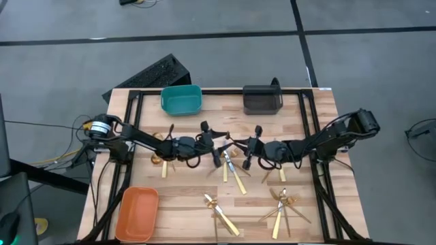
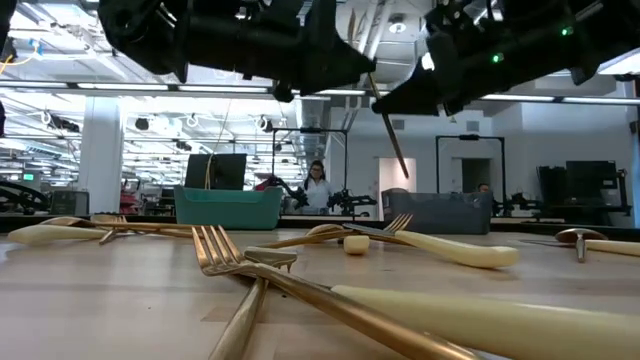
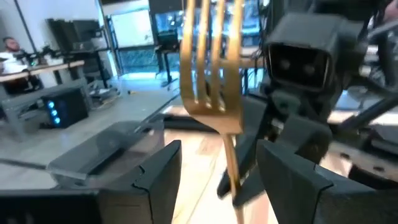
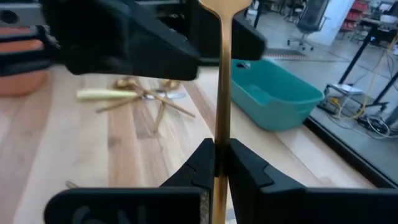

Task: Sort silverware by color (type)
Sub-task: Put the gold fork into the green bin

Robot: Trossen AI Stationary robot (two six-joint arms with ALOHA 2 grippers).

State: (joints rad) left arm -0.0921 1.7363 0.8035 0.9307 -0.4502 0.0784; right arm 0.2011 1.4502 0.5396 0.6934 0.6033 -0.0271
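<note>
A gold fork (image 3: 211, 81) hangs in the air over the table's middle, between my two grippers. My right gripper (image 4: 221, 155) is shut on its slim handle (image 4: 222, 118). In the left wrist view the tines stand between the spread fingers (image 3: 158, 180) of my left gripper (image 3: 217, 162), which is open and does not touch them. From above, the left gripper (image 1: 216, 145) and the right gripper (image 1: 240, 146) nearly meet. The low view has the fork (image 2: 388, 130) slanting down below both. More gold silverware (image 1: 230, 169) lies scattered on the wood, with heaps (image 1: 283, 204) near the front.
A teal bin (image 1: 181, 99) and a dark grey bin (image 1: 262, 99) stand at the table's far edge, and an orange bin (image 1: 138, 213) at the front left corner. Forks (image 2: 240, 262) lie close to the low camera. A person (image 2: 318, 185) sits far back in the room.
</note>
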